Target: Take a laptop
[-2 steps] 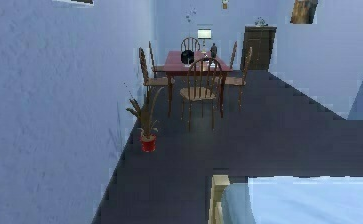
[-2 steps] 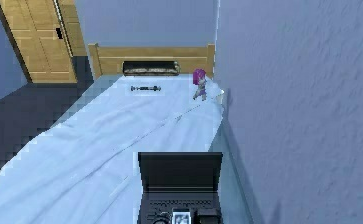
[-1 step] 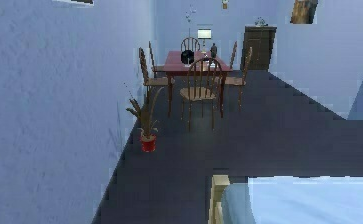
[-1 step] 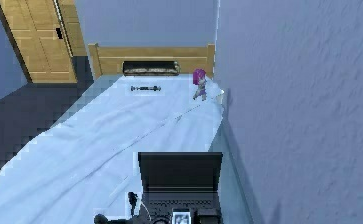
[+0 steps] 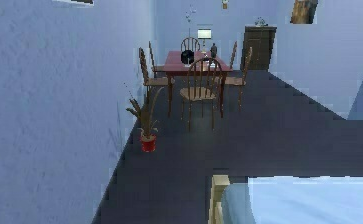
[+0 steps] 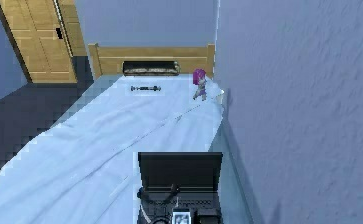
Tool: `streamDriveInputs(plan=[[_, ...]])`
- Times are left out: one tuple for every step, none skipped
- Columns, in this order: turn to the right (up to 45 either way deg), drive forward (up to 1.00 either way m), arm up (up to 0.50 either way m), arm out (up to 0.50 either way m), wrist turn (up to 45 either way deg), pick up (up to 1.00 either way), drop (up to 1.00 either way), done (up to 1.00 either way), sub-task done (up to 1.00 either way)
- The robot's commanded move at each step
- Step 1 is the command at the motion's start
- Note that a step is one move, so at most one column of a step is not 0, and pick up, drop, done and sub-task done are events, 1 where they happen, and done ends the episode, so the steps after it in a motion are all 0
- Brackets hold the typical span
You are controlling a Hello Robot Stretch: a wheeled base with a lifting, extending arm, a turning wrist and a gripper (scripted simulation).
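Reaching at the laptop on the bed

- Laptop [image 6: 181, 170] sits on the pale bed [image 6: 89, 150], at the arm side view's bottom edge and near the bed's wall side. It is well apart from the small purple-topped figure [image 6: 200, 86] and the dark item [image 6: 146, 90] up by the wooden headboard [image 6: 149, 58].
- Gripper [image 6: 157, 197] shows just below the laptop's dark upright panel, over what looks like the base. Cannot tell whether it touches or holds anything, nor how the fingers are set.
- Step, as I judge it: the grasp itself, with the approach done. The next move calls for a firm hold on an edge, then a straight lift clear of the bedding.
- Orientation: the lid stands raised and the broad panel faces the robot. The long axis runs across the picture, left to right, and the hinge line lies likewise.
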Motion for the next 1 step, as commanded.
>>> streamDriveInputs(plan=[[0.0, 0.00, -0.30, 0.00, 0.0, 0.00, 0.00, 0.00, 0.00]])
